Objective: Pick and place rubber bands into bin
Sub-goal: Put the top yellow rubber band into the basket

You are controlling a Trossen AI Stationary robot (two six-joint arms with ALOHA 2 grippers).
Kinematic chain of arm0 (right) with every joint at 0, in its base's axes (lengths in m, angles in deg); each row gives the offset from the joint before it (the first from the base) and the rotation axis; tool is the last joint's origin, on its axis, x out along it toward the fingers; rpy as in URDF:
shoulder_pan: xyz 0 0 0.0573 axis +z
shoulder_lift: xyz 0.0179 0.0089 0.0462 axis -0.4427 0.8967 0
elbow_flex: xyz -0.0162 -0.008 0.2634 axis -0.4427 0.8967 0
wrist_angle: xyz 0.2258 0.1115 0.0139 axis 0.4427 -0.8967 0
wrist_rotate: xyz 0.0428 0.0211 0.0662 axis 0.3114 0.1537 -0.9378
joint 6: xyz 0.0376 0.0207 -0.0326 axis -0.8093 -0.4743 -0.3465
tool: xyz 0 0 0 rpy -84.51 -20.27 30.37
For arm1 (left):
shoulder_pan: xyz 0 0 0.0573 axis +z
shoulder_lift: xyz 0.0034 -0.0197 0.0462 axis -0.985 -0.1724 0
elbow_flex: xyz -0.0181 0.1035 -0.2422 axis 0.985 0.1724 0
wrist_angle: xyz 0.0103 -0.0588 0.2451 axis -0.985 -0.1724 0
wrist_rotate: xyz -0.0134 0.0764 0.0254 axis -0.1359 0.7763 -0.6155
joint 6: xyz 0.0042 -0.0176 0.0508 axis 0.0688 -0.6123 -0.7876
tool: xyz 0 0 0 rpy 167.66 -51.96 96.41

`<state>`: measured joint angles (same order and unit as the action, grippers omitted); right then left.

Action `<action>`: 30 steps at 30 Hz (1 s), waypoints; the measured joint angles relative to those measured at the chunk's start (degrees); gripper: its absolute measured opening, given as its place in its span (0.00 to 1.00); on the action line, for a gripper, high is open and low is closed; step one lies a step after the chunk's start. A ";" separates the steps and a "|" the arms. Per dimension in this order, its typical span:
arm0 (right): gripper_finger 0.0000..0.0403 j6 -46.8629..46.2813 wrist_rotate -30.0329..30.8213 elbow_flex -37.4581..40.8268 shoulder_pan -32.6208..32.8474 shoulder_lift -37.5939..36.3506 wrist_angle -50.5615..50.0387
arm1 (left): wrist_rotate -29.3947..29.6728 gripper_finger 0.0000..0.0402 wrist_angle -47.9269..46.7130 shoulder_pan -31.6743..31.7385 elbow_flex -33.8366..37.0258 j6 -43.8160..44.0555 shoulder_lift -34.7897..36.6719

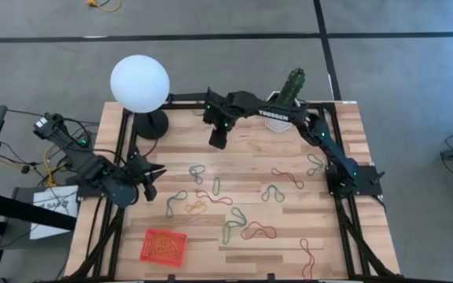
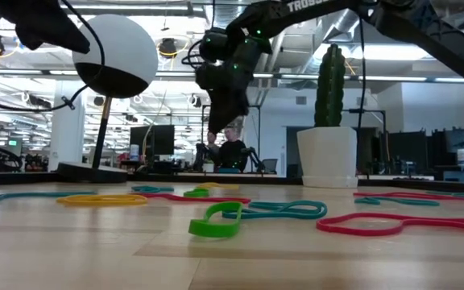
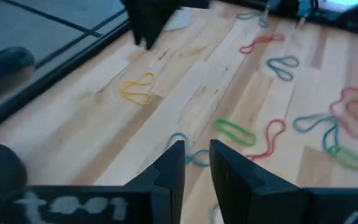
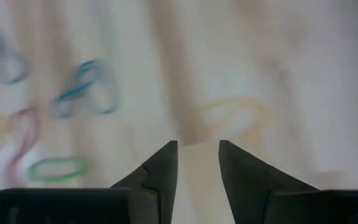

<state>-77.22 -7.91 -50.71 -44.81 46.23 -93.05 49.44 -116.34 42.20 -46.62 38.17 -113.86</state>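
At the table's near edge on the left sits the orange-red bin, with no gripper near it. The rubber bands lie scattered flat over the middle and right of the wooden table — red, green, grey-blue and tan loops, all well clear of the bin. In the low view a green band lies nearest, with a red one to its right.

The left gripper hovers over the left side of the table, fingers slightly apart and holding nothing; a grey-blue band lies on the wood just beyond their tips.

Farther back, the right gripper hangs above the far middle of the table, pointing down, its fingers parted and empty — a yellow band lies below, just past the tips.

At the far edge stand a globe lamp and a potted cactus
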 joint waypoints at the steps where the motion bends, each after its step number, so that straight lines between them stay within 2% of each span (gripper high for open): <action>1: 0.27 -0.20 -0.34 0.00 0.74 0.00 -0.84 | -0.42 0.16 0.73 0.71 0.00 0.37 -0.47; 6: 0.28 0.26 0.04 0.15 3.47 -3.26 -1.98 | -6.82 0.16 4.72 6.64 0.00 2.55 -6.42; 10: 0.28 2.63 0.16 -0.06 4.80 -9.92 -2.11 | -7.86 0.16 11.98 10.66 0.00 0.93 -12.51; 19: 0.28 5.81 0.09 -0.06 4.85 -25.32 -5.88 | -7.06 0.16 32.91 21.03 0.00 -5.03 -26.38; 22: 0.28 6.12 0.00 -0.01 4.99 -28.42 -7.29 | -8.58 0.16 40.39 25.13 0.00 -6.23 -31.71; 26: 0.28 6.22 -0.37 -0.01 5.56 -31.35 -9.70 | -8.37 0.16 52.78 29.45 0.00 -12.64 -39.00; 30: 0.28 6.19 -0.31 0.04 5.65 -32.45 -11.39 | -14.25 0.16 63.60 34.70 -0.04 -14.63 -45.52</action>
<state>-71.03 -8.21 -50.66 -39.16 13.78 -104.44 35.19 -52.74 76.90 -46.66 23.53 -159.38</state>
